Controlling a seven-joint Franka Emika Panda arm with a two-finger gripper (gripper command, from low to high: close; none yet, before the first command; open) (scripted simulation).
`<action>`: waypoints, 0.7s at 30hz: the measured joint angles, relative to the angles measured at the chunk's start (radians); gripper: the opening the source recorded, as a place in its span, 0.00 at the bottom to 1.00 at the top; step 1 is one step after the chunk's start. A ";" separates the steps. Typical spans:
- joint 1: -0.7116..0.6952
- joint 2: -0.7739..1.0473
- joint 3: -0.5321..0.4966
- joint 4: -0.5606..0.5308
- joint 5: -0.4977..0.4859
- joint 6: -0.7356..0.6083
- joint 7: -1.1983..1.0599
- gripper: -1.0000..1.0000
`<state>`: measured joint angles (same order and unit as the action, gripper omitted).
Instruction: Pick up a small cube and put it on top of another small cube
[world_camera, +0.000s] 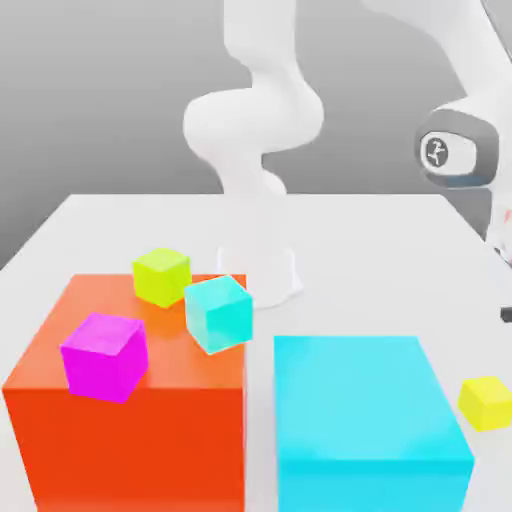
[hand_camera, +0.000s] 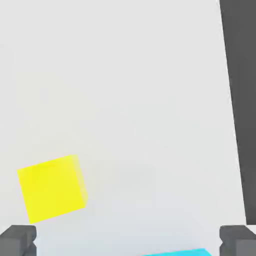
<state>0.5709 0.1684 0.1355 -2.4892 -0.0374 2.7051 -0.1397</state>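
The small cube, bright lemon-yellow, sits on the white table at the exterior view's right, beside the big cyan block. In the hand view the same small cube lies on the table below my hand, off to one side of the gap between the fingers. My gripper is open, its two dark fingertips far apart with nothing between them, and it hangs above the table apart from the cube. Other small cubes are a lime one, a cyan one and a magenta one.
The big orange block carries the lime and magenta cubes; the small cyan cube also sits on top, by its right edge. The arm's white base rises behind them. The table's edge runs close to my hand, with dark floor beyond it.
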 joint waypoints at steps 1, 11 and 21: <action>0.013 0.037 0.004 -0.005 -0.025 0.016 -0.014 0.50; 0.068 0.243 -0.045 0.024 -0.098 0.167 0.008 0.00; -0.010 0.034 -0.042 0.025 -0.026 -0.038 -0.058 0.00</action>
<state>0.5609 0.2029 0.0939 -2.4646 -0.0637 2.6676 -0.1979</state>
